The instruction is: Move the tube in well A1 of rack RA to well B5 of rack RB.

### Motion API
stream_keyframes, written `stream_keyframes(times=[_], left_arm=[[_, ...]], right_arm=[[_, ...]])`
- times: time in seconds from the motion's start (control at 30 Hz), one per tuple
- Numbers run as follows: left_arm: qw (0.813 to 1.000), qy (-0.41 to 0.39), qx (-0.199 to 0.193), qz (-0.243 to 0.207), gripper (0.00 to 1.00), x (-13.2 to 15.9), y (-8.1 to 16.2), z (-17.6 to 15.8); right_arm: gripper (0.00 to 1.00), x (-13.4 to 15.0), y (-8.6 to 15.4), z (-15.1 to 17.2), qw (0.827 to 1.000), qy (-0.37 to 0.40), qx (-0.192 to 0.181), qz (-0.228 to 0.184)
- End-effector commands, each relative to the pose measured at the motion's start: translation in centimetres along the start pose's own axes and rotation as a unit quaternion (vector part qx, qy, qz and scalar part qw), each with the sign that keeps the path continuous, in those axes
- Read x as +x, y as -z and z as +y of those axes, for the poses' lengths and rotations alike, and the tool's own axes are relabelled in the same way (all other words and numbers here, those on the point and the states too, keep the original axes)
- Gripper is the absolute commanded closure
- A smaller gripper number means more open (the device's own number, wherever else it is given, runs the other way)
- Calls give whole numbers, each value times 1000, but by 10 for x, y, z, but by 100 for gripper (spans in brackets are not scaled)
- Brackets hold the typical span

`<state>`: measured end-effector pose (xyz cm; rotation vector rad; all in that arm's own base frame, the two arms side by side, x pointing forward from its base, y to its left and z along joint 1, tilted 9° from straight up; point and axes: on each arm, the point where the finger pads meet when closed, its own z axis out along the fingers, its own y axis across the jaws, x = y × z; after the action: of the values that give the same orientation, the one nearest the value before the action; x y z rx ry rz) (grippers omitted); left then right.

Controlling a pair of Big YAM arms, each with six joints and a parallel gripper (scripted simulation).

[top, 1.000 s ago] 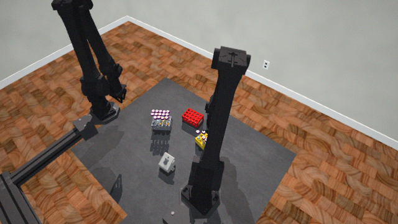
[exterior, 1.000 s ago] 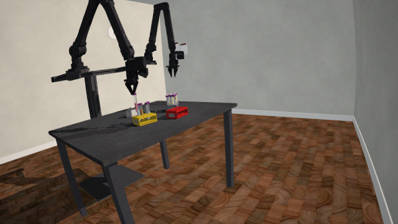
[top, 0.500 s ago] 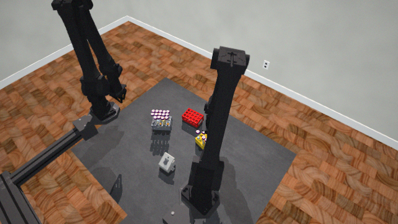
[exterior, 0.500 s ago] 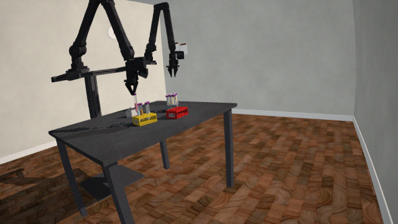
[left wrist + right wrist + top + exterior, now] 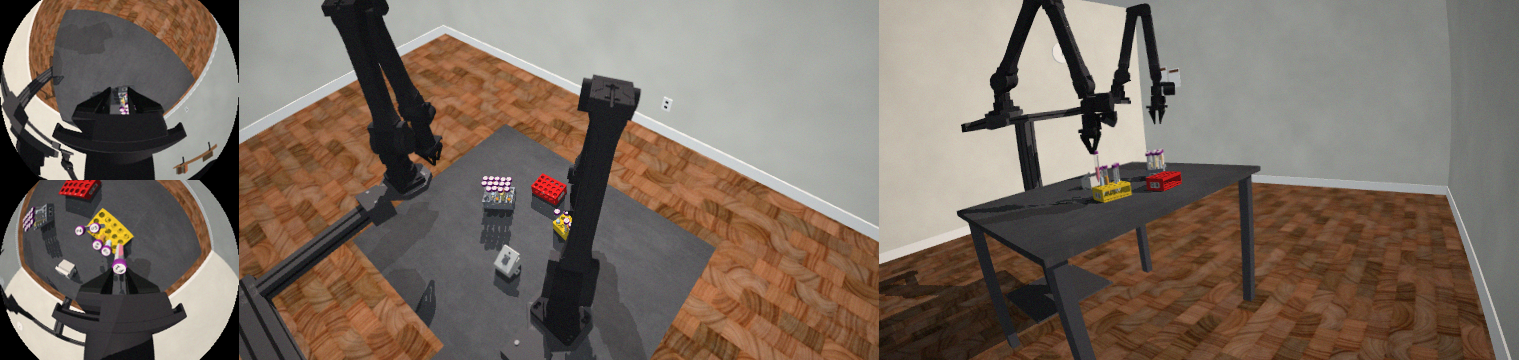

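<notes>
Two hands, left to right from above: left hand [image 5: 437,159] [image 5: 1157,121] [image 5: 119,89] partly spread, gripping nothing; grey rack [image 5: 499,205] [image 5: 50,214], red rack [image 5: 549,190] [image 5: 1164,181] [image 5: 80,189]; right hand [image 5: 1093,151] [image 5: 119,272] pinching purple-capped tube [image 5: 1097,162] [image 5: 119,265] roughly upright, near yellow rack's [image 5: 561,229] [image 5: 1112,193] [image 5: 125,235] edge.
</notes>
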<state>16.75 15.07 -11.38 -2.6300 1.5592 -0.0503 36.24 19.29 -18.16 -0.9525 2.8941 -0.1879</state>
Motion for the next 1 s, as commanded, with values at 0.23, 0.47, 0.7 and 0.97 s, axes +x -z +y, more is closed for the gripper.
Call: stream_keyframes(times=[0.23, 0.47, 0.7, 0.97], left_arm=[[1000, 0, 3, -1, 70, -1, 1, -3], [1000, 0, 3, -1, 70, -1, 1, -3], [1000, 0, 3, -1, 70, -1, 1, -3], [1000, 0, 3, -1, 70, -1, 1, -3]], right_arm=[[100, -12, -7, -4, 1000, 3, -1, -11], [100, -15, -6, -4, 1000, 3, -1, -12], [100, -11, -10, -3, 1000, 4, -1, -10], [100, -14, -11, -4, 1000, 3, -1, -13]])
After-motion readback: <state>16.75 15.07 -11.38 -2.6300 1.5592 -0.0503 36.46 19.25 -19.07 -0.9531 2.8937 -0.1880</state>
